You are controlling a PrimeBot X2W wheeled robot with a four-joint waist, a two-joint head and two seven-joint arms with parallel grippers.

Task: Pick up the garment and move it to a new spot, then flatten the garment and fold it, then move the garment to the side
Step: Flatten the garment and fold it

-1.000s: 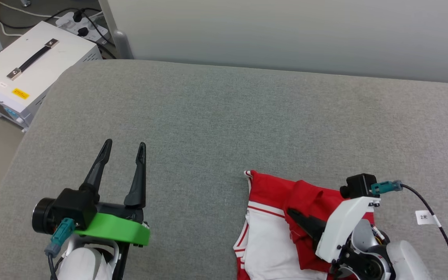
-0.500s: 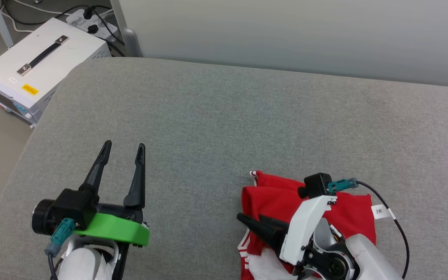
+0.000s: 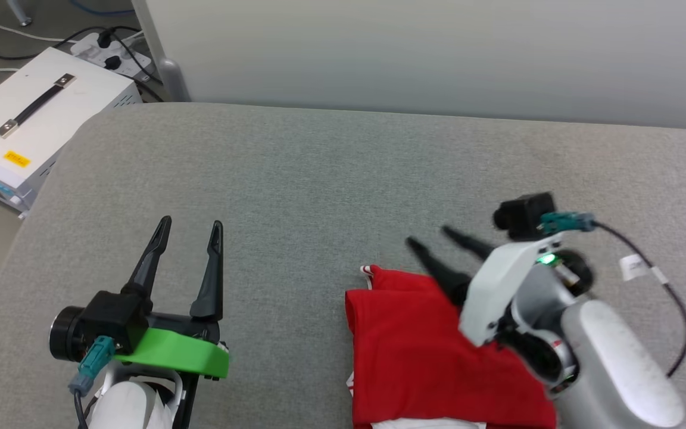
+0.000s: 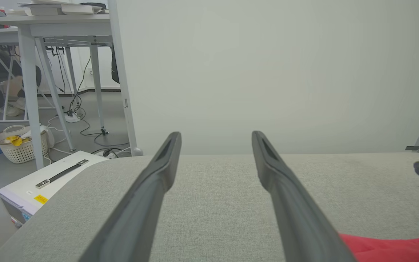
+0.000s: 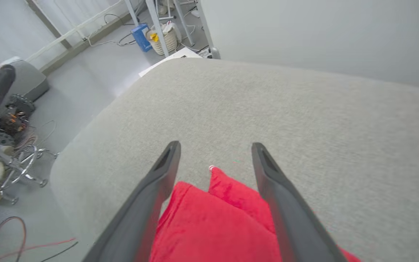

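Note:
The garment [image 3: 426, 351] lies folded into a red block on the grey padded table [image 3: 331, 167] at the lower middle right, a sliver of white showing at its near edge. In the right wrist view the garment [image 5: 213, 222] lies below and between the fingers. My right gripper [image 3: 432, 236] hangs open above the garment's far edge, nothing between its fingers. My left gripper [image 3: 191, 221] rests open at the lower left, well apart from the cloth. In the left wrist view a red corner of the garment [image 4: 395, 249] shows at the lower right.
A white equipment box [image 3: 27, 125] with a black handle stands on the floor off the table's far left corner, a power strip and cables behind it. A pale wall [image 3: 438, 53] runs along the table's far edge. A laundry basket [image 4: 20, 147] sits under desks.
My right gripper has opened, let go of the garment, and lifted up and away toward the far side. The red layer now lies folded over the white part. The camera shifted slightly.

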